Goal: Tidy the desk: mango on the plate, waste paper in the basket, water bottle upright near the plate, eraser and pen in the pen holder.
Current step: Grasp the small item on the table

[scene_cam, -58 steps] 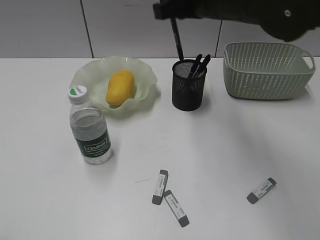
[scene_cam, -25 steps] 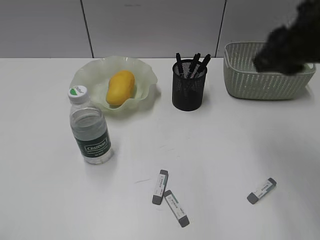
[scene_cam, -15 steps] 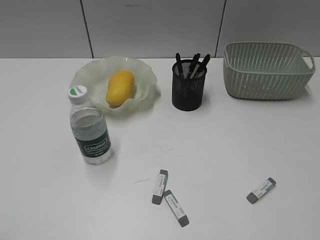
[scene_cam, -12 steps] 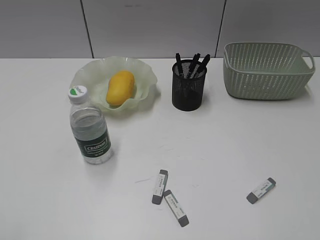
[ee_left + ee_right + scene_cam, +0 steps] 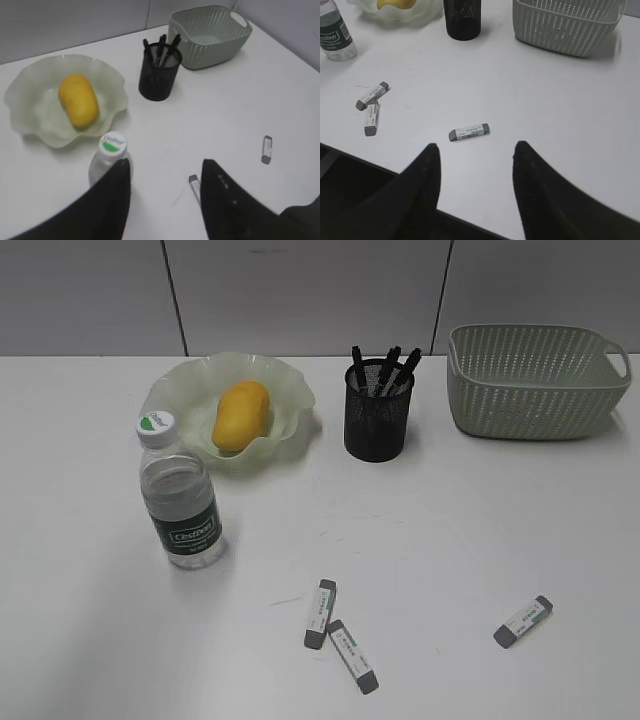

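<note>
The yellow mango (image 5: 241, 415) lies on the wavy pale-green plate (image 5: 290, 390). The water bottle (image 5: 178, 495) stands upright in front of the plate. Three black pens (image 5: 385, 370) stick out of the black mesh pen holder (image 5: 377, 425). Three grey-ended erasers lie on the desk (image 5: 440, 530): two touching (image 5: 320, 613) (image 5: 353, 655), one apart (image 5: 523, 621). Neither arm shows in the exterior view. My left gripper (image 5: 166, 165) hangs open and empty above the desk beside the bottle cap (image 5: 114, 143). My right gripper (image 5: 477, 147) is open and empty, well short of the lone eraser (image 5: 469, 132). No waste paper is in view.
The pale-green woven basket (image 5: 535, 380) stands at the back right, right of the pen holder. A grey wall runs behind the desk. The right wrist view shows the desk's near edge (image 5: 380, 167) below the gripper fingers.
The right arm held a pen above the pen holder, let it into the holder, then drew back to the right and left the exterior view. The objects on the desk have not moved.
</note>
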Robot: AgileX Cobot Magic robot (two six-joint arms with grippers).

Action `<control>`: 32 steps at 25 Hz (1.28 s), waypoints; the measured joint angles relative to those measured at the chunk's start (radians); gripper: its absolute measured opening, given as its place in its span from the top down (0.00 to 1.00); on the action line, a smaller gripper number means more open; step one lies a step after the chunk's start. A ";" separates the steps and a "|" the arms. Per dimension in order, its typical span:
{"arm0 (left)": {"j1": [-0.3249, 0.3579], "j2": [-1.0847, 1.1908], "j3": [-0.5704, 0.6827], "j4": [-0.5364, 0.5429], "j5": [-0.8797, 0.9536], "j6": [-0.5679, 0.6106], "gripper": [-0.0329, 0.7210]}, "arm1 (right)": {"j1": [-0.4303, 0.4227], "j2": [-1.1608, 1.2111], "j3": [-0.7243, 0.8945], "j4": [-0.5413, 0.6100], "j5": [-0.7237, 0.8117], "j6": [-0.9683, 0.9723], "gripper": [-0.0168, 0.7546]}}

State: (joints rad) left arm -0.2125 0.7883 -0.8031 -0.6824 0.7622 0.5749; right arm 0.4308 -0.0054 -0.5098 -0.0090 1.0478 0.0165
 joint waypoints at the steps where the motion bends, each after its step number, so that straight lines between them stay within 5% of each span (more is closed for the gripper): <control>1: -0.028 0.074 -0.032 -0.009 -0.012 0.014 0.50 | 0.000 0.000 0.000 0.000 -0.002 0.000 0.48; 4: -0.183 0.206 -0.119 0.009 -0.076 0.026 0.50 | 0.000 0.000 0.000 0.000 -0.003 0.001 0.48; 7: -0.423 0.346 -0.178 0.074 -0.186 -0.034 0.50 | 0.000 0.000 0.000 0.000 -0.003 0.003 0.48; 10: -0.642 0.529 -0.228 0.243 -0.268 -0.224 0.50 | 0.000 0.000 0.000 0.000 -0.003 0.004 0.48; 14: -0.800 0.807 -0.338 0.568 -0.186 -0.575 0.50 | 0.000 0.000 0.000 0.000 -0.003 0.005 0.48; 26: -0.726 1.177 -0.452 0.860 -0.121 -0.973 0.40 | 0.000 -0.001 0.000 0.000 -0.003 0.005 0.48; 32: -0.700 1.227 -0.452 0.879 -0.148 -1.032 0.40 | 0.000 -0.001 0.000 -0.001 -0.003 0.005 0.48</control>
State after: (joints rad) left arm -0.9123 2.0154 -1.2552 0.1962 0.6139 -0.4572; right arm 0.4308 -0.0068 -0.5098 -0.0103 1.0447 0.0219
